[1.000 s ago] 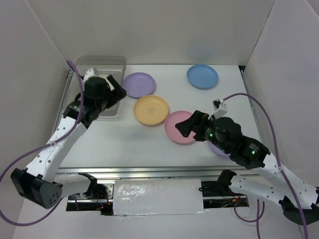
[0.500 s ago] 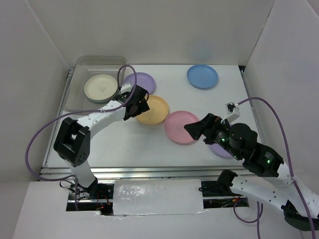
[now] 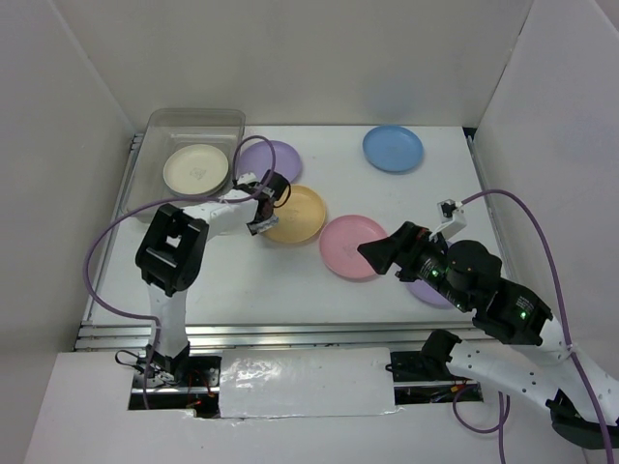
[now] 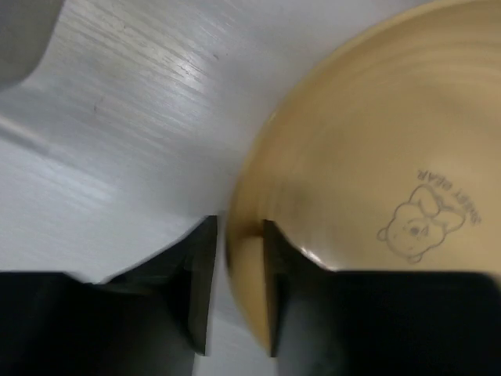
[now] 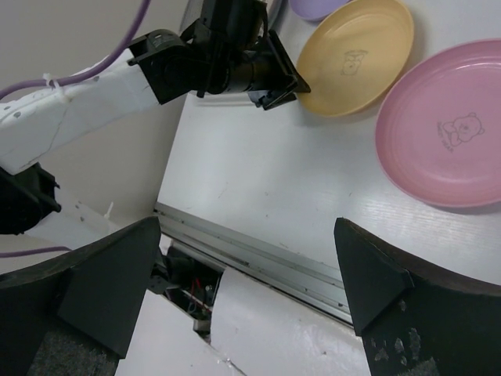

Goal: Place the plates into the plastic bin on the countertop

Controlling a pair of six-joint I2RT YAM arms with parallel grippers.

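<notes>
My left gripper (image 3: pixel 261 208) (image 4: pixel 235 290) is closing on the left rim of the yellow-orange plate (image 3: pixel 300 215) (image 4: pixel 360 141), one finger inside the rim and one outside. The plate lies on the white countertop (image 3: pixel 290 285). A cream plate (image 3: pixel 196 169) lies in the clear plastic bin (image 3: pixel 193 118) at the back left. A lilac plate (image 3: pixel 279 158), a blue plate (image 3: pixel 393 148) and a pink plate (image 3: pixel 348 246) (image 5: pixel 442 133) rest on the countertop. Another lilac plate (image 3: pixel 421 289) is mostly hidden under my right arm. My right gripper (image 3: pixel 379 251) (image 5: pixel 246 227) hangs open and empty above the pink plate's right edge.
White walls close in the left, back and right sides. A metal rail (image 3: pixel 242 333) (image 5: pixel 258 251) runs along the near edge. Purple cables loop from both arms. The left arm (image 5: pixel 94 86) stretches across the countertop from the near left.
My left arm came down to the yellow-orange plate's rim and its jaws began closing there. The cream plate stays in the bin. My right arm shifted slightly right.
</notes>
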